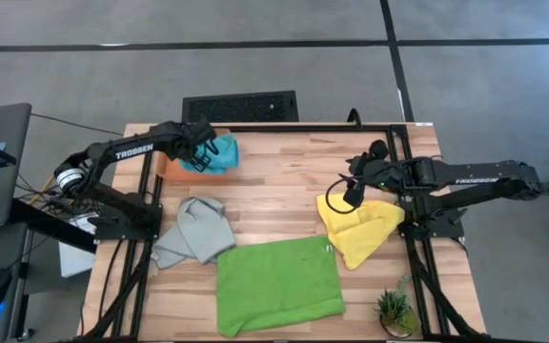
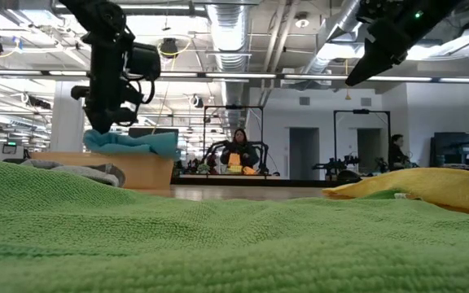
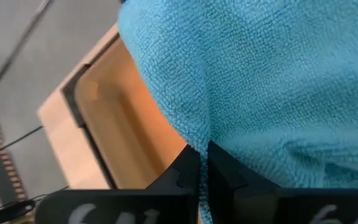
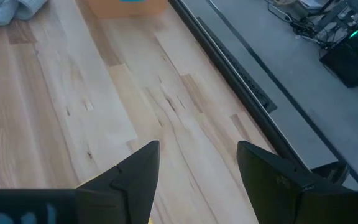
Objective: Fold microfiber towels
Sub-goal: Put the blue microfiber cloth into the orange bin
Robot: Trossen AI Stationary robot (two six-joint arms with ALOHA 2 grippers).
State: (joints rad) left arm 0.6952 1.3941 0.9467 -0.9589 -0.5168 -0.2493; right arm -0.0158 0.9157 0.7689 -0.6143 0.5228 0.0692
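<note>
Your left pincer sits at the desk's far left corner, clamped tight on a fold of the turquoise towel, which drapes over an orange bin. Your right pincer hangs above the far edge of the yellow towel with its jaws spread wide and nothing between them. The grey towel lies crumpled near the left side of the desk. The lime green towel is spread flat at the near middle. A small potted plant stands at the near right corner.
</note>
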